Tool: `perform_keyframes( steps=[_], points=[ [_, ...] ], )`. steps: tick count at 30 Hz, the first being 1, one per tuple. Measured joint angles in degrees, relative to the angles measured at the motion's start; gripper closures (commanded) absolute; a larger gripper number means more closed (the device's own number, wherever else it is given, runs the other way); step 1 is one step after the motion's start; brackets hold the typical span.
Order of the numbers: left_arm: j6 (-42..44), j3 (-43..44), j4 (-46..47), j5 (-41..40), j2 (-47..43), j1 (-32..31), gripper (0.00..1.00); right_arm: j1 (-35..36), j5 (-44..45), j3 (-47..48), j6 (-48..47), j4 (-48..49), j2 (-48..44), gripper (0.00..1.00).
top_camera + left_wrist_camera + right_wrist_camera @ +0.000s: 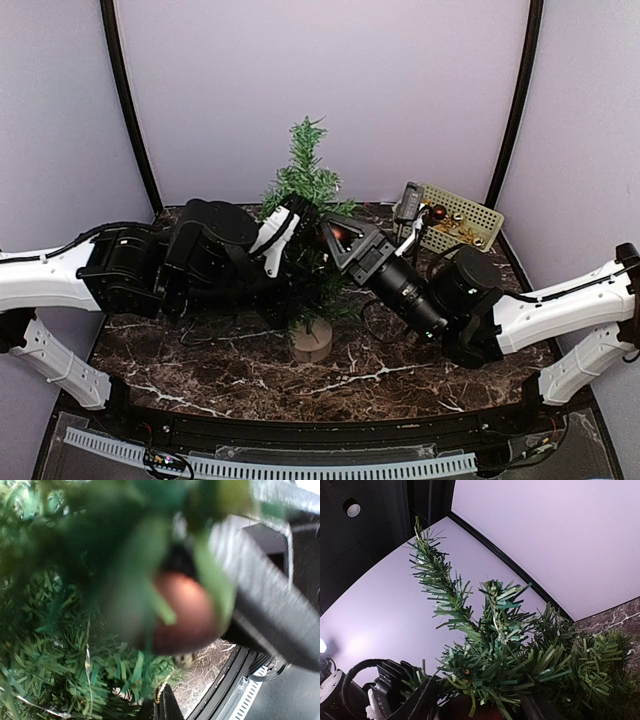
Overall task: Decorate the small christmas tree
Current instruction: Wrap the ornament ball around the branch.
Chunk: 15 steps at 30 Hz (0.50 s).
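Gold string between left pincer, right pincer gripping bauble.

I see small christmas tree - bristly matt plastic-looking needles, pale wood stump base; bauble smooth, reddish sheen; surface polished dark marble look.

Deep green on the small christmas tree, with lighter, brighter green at the needle tips. Its stump base is pale raw wood. The bauble is glossy red-brown with a coppery sheen. The table is dark brown marble, streaked with thin white veins. The basket is tan, dotted with even rows of holes. The walls are plain pale lilac. The left arm and right arm are white shells running into black.
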Motion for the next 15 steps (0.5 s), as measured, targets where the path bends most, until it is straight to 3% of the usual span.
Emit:
perform_keyframes(
  steps=[15],
  points=[
    [0.28, 0.50, 0.00, -0.24, 0.00, 0.59, 1.00, 0.00, 0.83, 0.33, -0.81, 2.47, 1.90, 0.47]
  ],
)
